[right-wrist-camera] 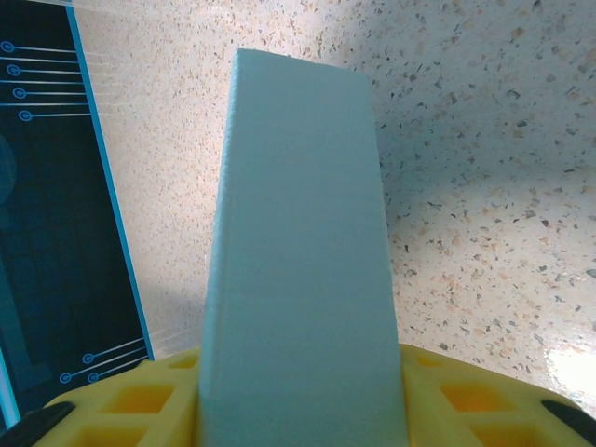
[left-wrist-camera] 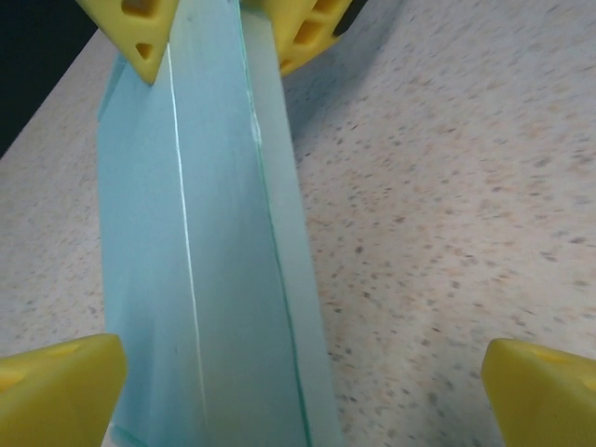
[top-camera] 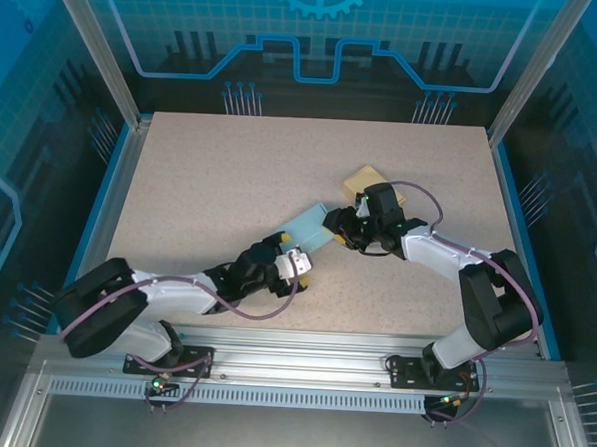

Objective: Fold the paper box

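Paper box (top-camera: pixel 312 231): long, narrow, light blue, lying on the table (top-camera: pixel 221 179) near the centre, between my two claws. Its long axis runs diagonally, with the near-left end pointing at my left arm and the far-right end at my right arm.

Right claw (right-wrist-camera: pixel 303 410): partly closed, clamped on the far-right end, with the box between its yellow fingers (right-wrist-camera: pixel 130 405).

Left claw (left-wrist-camera: pixel 300 380): spread wide at the near-left end, gripping nothing. The box runs beside its left finger (left-wrist-camera: pixel 56 372). A crease runs lengthwise down the blue panel.
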